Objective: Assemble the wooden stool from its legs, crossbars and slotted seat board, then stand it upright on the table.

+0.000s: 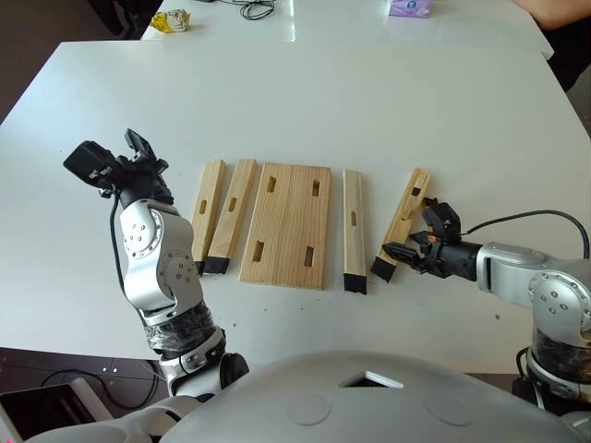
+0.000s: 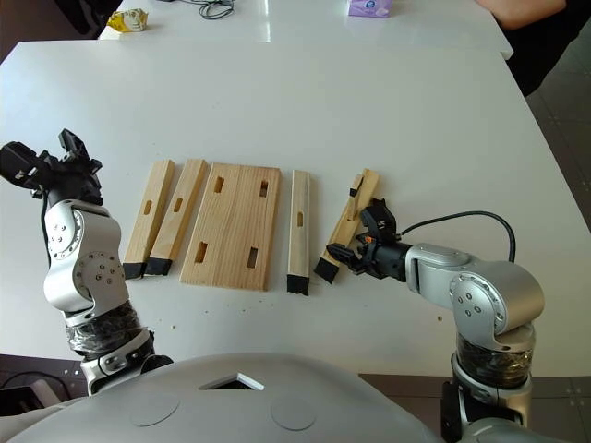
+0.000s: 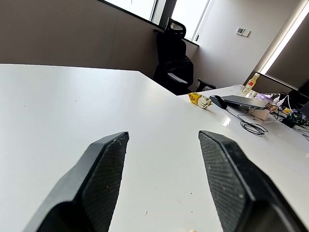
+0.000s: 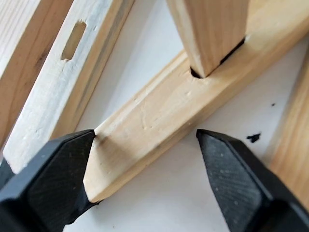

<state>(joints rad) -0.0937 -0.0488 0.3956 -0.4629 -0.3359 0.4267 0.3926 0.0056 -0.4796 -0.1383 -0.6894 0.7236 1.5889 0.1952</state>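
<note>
- the right black two-fingered claw [image 4: 145, 137] is being held low over the white table [image 1: 369, 111], with its fingers spread wide to either side of a slanted pale wooden leg with a black tip [image 1: 404, 221], near that leg's black-tipped end.
- nothing is being clamped: one finger [image 4: 58, 169] is being seen against the leg's edge, while the other is being held apart from it.
- a short pale wooden piece [image 4: 210, 29] is being carried upright in that leg's slot.
- the pale rectangular wooden seat board with four slots [image 1: 288, 226] is being shown lying flat mid-table, flanked by two black-tipped legs [image 1: 208, 215] [image 1: 231, 214] on its left and a third [image 1: 354, 229] on its right.
- the left black claw [image 3: 164, 137] is being held raised at the table's left side, well apart from the wood, with fingers spread and nothing between them.
</note>
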